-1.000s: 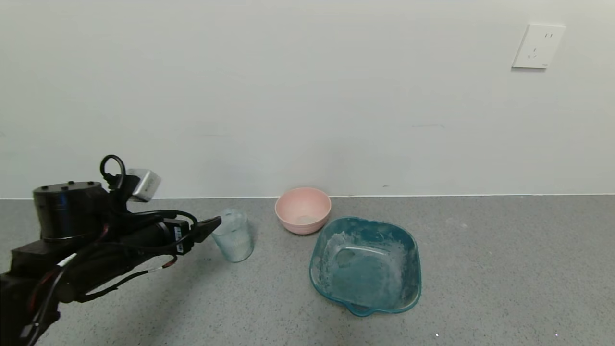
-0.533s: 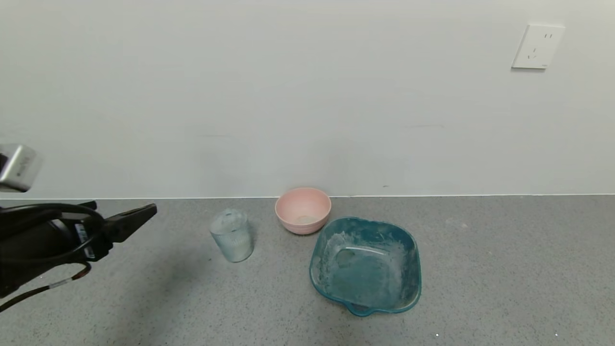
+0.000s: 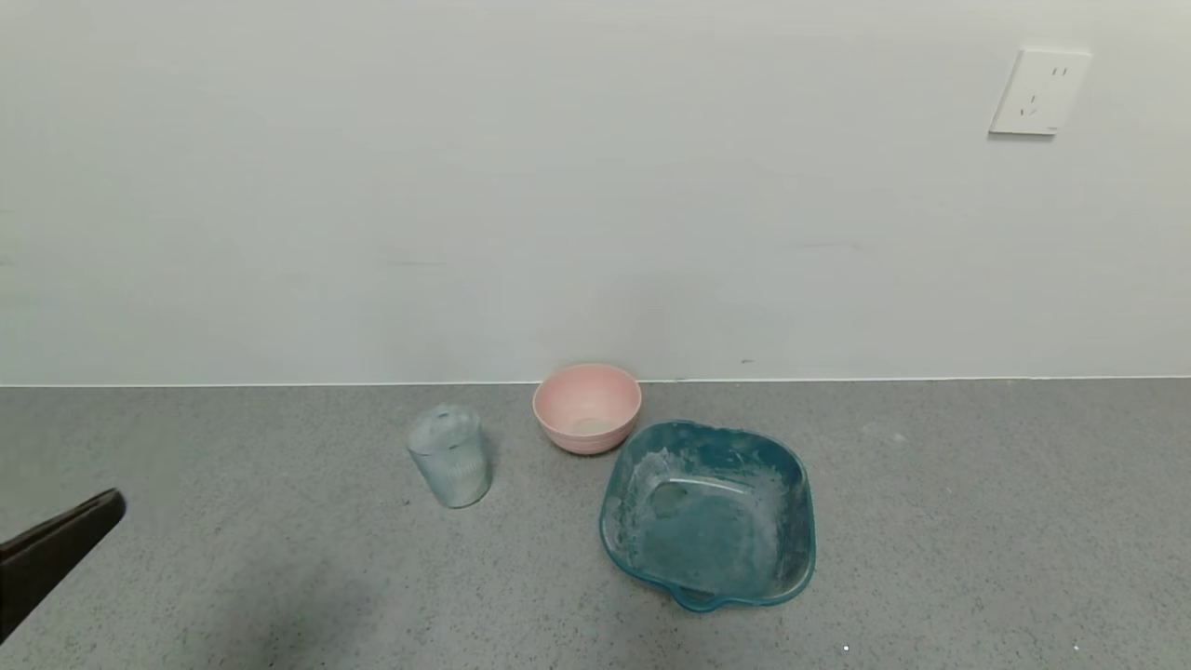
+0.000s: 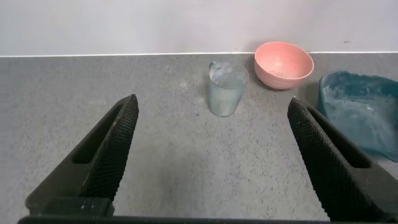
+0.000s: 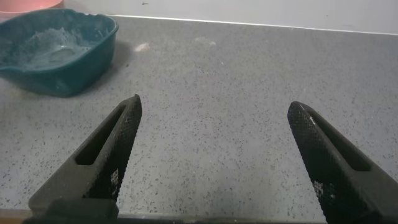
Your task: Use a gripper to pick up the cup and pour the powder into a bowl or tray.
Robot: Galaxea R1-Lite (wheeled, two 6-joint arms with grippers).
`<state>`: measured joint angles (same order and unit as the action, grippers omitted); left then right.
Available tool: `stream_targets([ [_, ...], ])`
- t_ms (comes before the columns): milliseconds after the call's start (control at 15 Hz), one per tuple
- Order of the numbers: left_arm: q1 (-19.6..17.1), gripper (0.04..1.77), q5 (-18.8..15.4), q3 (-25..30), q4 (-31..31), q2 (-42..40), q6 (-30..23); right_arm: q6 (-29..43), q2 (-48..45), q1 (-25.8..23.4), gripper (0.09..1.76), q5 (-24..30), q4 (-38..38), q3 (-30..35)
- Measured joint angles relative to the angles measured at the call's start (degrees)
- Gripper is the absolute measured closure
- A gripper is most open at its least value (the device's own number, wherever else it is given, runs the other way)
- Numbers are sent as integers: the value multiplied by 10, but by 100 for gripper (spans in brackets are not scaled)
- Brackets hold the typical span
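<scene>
Grey speckled counter (image 3: 930, 521) is running along a pale wall (image 3: 595, 186) with a socket (image 3: 1039, 91) up at the robot's right.

The tray (image 3: 709, 514), teal and dusted white, is sitting right of centre. The pink bowl (image 3: 587, 407) is sitting just behind its left corner, near the wall. The cup (image 3: 449, 455) is standing upright on the counter, left of the bowl and apart from it, cloudy, with powder (image 4: 224, 74) showing whitish inside.

The left gripper (image 4: 214, 158) is sitting low at the left edge of the head view, only one dark finger (image 3: 51, 549) poking in. In its wrist view the jaws are spread wide and holding nothing.

Key relation: the cup is lying straight ahead of the left gripper, roughly centred between its two fingers but well apart, its long axis vertical, so a level sideways grip looks right. The left arm is the nearer one.

The right gripper (image 5: 214, 158) is not showing in the head view; its wrist view is showing it spread wide too, empty, hovering over bare counter with the tray off to one side.
</scene>
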<state>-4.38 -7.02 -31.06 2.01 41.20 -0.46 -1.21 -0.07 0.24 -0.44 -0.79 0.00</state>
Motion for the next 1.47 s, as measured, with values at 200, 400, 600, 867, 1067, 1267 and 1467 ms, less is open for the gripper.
stream_targets([
  [200, 0, 10, 12, 1, -70, -96, 1, 0, 0, 0, 14, 0, 0, 0],
  [400, 0, 10, 15, 2, -120, -170, 1, 0, 0, 0, 14, 0, 0, 0],
  [600, 0, 9, 14, 3, -149, -220, 0, 0, 0, 0, 14, 0, 0, 0],
  [867, 2, 9, 28, 6, -153, -252, -2, 0, 0, 0, 14, 0, 0, 0],
  [1067, 6, 9, 47, 0, -155, -258, 1, 2, 0, 0, 14, 0, 2, 0],
  [1267, 33, 9, 60, -8, -176, -266, 1, 2, 0, 0, 14, 0, 3, 0],
  [1467, 44, 9, 64, 3, -179, -294, 2, 2, 0, 0, 14, 0, 3, 0],
])
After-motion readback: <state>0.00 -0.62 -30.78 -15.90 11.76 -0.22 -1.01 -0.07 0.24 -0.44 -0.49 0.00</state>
